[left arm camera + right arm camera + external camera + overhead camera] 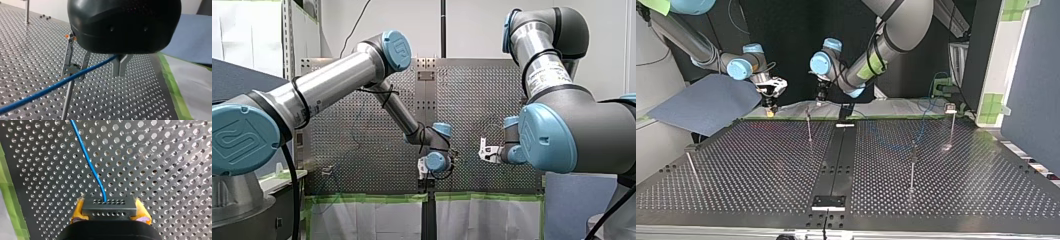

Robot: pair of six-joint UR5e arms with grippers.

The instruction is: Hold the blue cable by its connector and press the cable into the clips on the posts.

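Note:
The blue cable [50, 87] runs from my left gripper [119, 73], whose metal fingers [117, 67] are shut on it, across the forked clip [72, 71] on a thin post beside the gripper. Whether the cable sits fully in the clip I cannot tell. In the right wrist view my right gripper [110, 212] has its yellow pads [77, 213] shut on the black connector [110, 206], and the blue cable [87, 157] leads ahead from it over the perforated table. In the top view both grippers hang at the table's far edge, right [769, 111] and left [820, 101], one beside a post [809, 127].
More thin posts stand on the table in the top view: one at the left [691, 167], one right of centre [912, 170], one at the far right [952, 125]. A blue sheet [711, 102] lies beyond the far left edge. Green tape [175, 85] lines the table's edge.

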